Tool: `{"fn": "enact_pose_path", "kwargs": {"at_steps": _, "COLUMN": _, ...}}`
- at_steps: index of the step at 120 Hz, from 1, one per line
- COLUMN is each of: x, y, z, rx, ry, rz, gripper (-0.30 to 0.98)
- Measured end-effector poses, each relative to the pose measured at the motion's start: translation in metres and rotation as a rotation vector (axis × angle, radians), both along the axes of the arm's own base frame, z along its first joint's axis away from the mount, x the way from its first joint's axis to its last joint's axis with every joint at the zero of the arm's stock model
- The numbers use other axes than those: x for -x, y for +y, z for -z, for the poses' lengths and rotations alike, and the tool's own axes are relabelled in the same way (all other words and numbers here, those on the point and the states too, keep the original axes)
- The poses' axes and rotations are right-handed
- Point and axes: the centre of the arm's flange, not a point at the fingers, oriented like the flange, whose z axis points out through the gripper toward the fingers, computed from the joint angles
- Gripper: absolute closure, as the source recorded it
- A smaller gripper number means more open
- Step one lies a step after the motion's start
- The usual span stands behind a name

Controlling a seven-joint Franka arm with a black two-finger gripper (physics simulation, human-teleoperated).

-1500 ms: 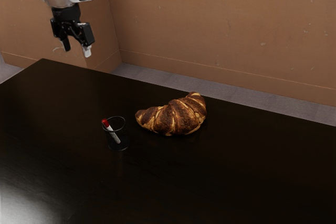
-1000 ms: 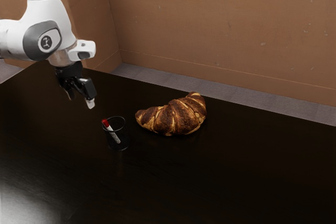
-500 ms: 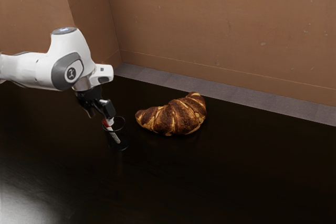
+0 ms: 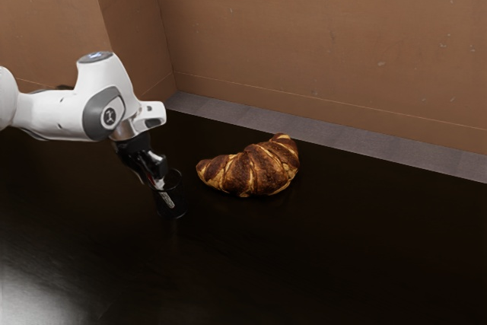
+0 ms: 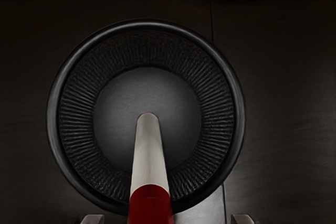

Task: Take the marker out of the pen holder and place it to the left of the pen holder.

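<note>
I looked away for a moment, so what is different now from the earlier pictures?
The gripper came down and toward the exterior view's right, to the pen holder, its open fingers now either side of the marker. Nothing was grasped or released. The marker is still in the holder; the croissant stayed put.
</note>
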Motion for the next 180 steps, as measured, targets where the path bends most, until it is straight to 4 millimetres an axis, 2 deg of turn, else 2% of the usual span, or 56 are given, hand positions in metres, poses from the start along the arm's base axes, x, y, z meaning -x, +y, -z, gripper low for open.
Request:
{"fn": "enact_pose_path", "kwargs": {"at_steps": 16, "x": -0.001, "y": -0.001, "z": -0.002, "rx": 0.006, "ry": -0.007, "rz": -0.002, "gripper": 0.61}}
{"fn": "enact_pose_path", "kwargs": {"at_steps": 30, "x": -0.001, "y": -0.001, "z": -0.008, "rx": 0.007, "ry": -0.018, "rz": -0.004, "gripper": 0.7}}
{"fn": "enact_pose_path", "kwargs": {"at_steps": 38, "x": -0.001, "y": -0.001, "z": -0.02, "rx": 0.006, "ry": -0.039, "rz": -0.004, "gripper": 0.72}}
{"fn": "enact_pose_path", "kwargs": {"at_steps": 44, "x": -0.003, "y": 0.0, "z": -0.042, "rx": 0.005, "ry": -0.072, "rz": 0.0, "gripper": 0.74}}
{"fn": "enact_pose_path", "kwargs": {"at_steps": 60, "x": 0.005, "y": 0.005, "z": -0.135, "rx": 0.017, "ry": -0.182, "rz": 0.014, "gripper": 0.76}}
{"fn": "enact_pose_path", "kwargs": {"at_steps": 64, "x": 0.01, "y": 0.018, "z": -0.155, "rx": 0.02, "ry": -0.196, "rz": 0.0, "gripper": 0.77}}
{"fn": "enact_pose_path", "kwargs": {"at_steps": 73, "x": 0.019, "y": 0.06, "z": -0.188, "rx": 0.022, "ry": -0.194, "rz": -0.052, "gripper": 0.78}}
{"fn": "enact_pose_path", "kwargs": {"at_steps": 80, "x": 0.022, "y": 0.083, "z": -0.205, "rx": 0.017, "ry": -0.16, "rz": -0.07, "gripper": 0.78}}
{"fn": "enact_pose_path", "kwargs": {"at_steps": 85, "x": 0.022, "y": 0.1, "z": -0.207, "rx": 0.004, "ry": -0.11, "rz": -0.082, "gripper": 0.78}}
{"fn": "enact_pose_path", "kwargs": {"at_steps": 90, "x": 0.012, "y": 0.117, "z": -0.2, "rx": -0.017, "ry": -0.036, "rz": -0.098, "gripper": 0.78}}
{"fn": "enact_pose_path", "kwargs": {"at_steps": 100, "x": -0.008, "y": 0.146, "z": -0.171, "rx": -0.073, "ry": 0.156, "rz": -0.129, "gripper": 0.79}}
{"fn": "enact_pose_path", "kwargs": {"at_steps": 113, "x": -0.042, "y": 0.129, "z": -0.118, "rx": -0.151, "ry": 0.423, "rz": -0.099, "gripper": 0.79}}
{"fn": "enact_pose_path", "kwargs": {"at_steps": 118, "x": -0.049, "y": 0.126, "z": -0.093, "rx": -0.169, "ry": 0.527, "rz": -0.097, "gripper": 0.79}}
{"fn": "enact_pose_path", "kwargs": {"at_steps": 127, "x": -0.042, "y": 0.131, "z": -0.046, "rx": -0.19, "ry": 0.736, "rz": -0.119, "gripper": 0.79}}
{"fn": "enact_pose_path", "kwargs": {"at_steps": 142, "x": -0.027, "y": 0.138, "z": 0.001, "rx": -0.211, "ry": 0.979, "rz": -0.151, "gripper": 0.79}}
{"fn": "enact_pose_path", "kwargs": {"at_steps": 156, "x": -0.019, "y": 0.138, "z": 0.028, "rx": -0.219, "ry": 1.111, "rz": -0.163, "gripper": 0.79}}
{"fn": "enact_pose_path", "kwargs": {"at_steps": 169, "x": -0.031, "y": 0.133, "z": 0.058, "rx": -0.246, "ry": 1.175, "rz": -0.153, "gripper": 0.79}}
{"fn": "enact_pose_path", "kwargs": {"at_steps": 180, "x": -0.034, "y": 0.131, "z": 0.075, "rx": -0.252, "ry": 1.207, "rz": -0.142, "gripper": 0.79}}
